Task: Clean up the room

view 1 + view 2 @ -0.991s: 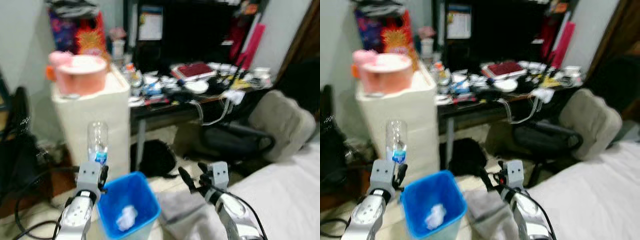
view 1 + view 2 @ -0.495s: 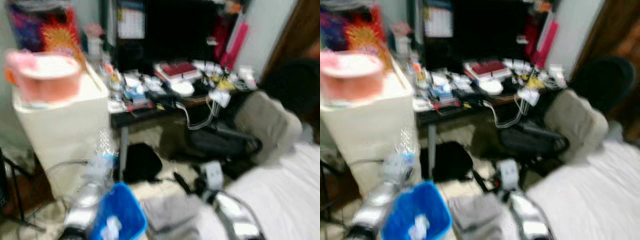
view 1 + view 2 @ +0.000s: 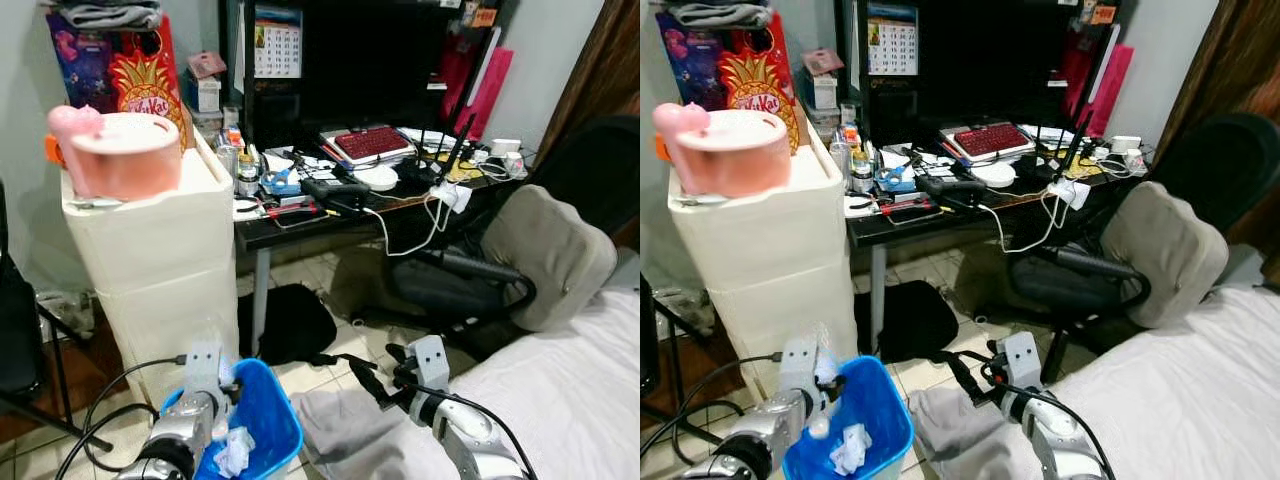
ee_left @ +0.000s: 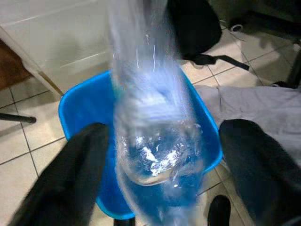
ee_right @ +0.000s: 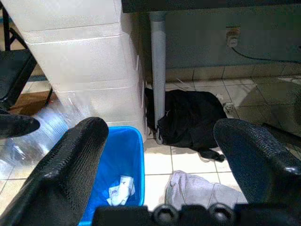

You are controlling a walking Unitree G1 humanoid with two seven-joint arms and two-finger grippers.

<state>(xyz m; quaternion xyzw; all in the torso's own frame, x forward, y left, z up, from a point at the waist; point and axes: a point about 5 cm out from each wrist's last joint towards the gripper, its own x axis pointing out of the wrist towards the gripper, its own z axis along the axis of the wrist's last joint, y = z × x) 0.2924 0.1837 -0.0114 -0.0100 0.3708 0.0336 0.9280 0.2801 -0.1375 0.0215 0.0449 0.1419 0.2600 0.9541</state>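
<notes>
Clear plastic bottle point(image 4: 150, 127), crinkled, transparent, motion-blurred, sits between the left gripper's point(image 4: 160, 179) two black fingers point(image 4: 70, 174), directly over the blue bin point(image 4: 80, 108). The fingers are spread wide; whether they touch the bottle can't be told through the blur. In the left eye view the left gripper point(image 3: 207, 385) is at 7 o'clock, at the bin's point(image 3: 270, 420) rim, and the bottle point(image 3: 208, 335) shows as a faint smear above it. Bin holds crumpled white paper point(image 3: 235, 452).

Right gripper point(image 3: 375, 380) at 5 o'clock, fingers parted, holding nothing, over grey cloth point(image 3: 345, 425) on the tiled floor point(image 3: 310, 375). The right wrist view adds the bottle point(image 5: 42, 127) from the side, tilted beside the bin point(image 5: 120, 160), with paper scraps point(image 5: 120, 188) in the bin's bottom and a black bag point(image 5: 190, 120) under the desk.

Farther out: white drawer unit point(image 3: 160, 260) at 10 o'clock with a pink container point(image 3: 125, 155) on top; cluttered desk point(image 3: 330, 200) at 12 o'clock with a red keyboard point(image 3: 370, 143); office chair point(image 3: 520, 260) at 3 o'clock; white bed point(image 3: 570, 390) at 4 o'clock.
</notes>
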